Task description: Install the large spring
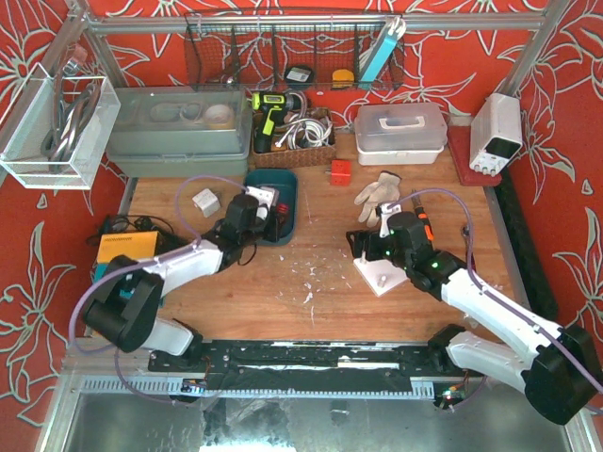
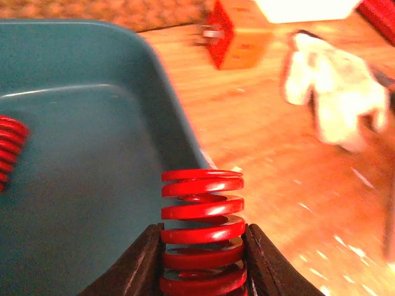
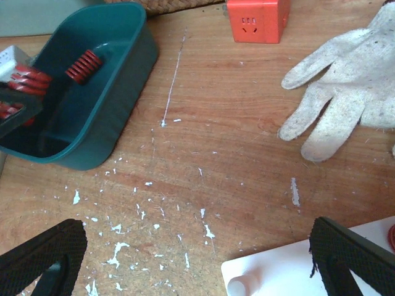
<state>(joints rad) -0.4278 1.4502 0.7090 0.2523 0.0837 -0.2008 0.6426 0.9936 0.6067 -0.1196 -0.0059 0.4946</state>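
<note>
Left tool (image 2: 203,243) grips the large spring (image 2: 202,203), its long axis pointing up the frame. Right tool (image 3: 197,259) stands wide.

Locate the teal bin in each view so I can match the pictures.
Top external: teal bin sits left of centre on the table.
Left wrist: it fills the left half, behind the red spring.
Right wrist: it is in the upper left corner.
Shared landmark: the orange cube, to the bin's right in all three.
</note>
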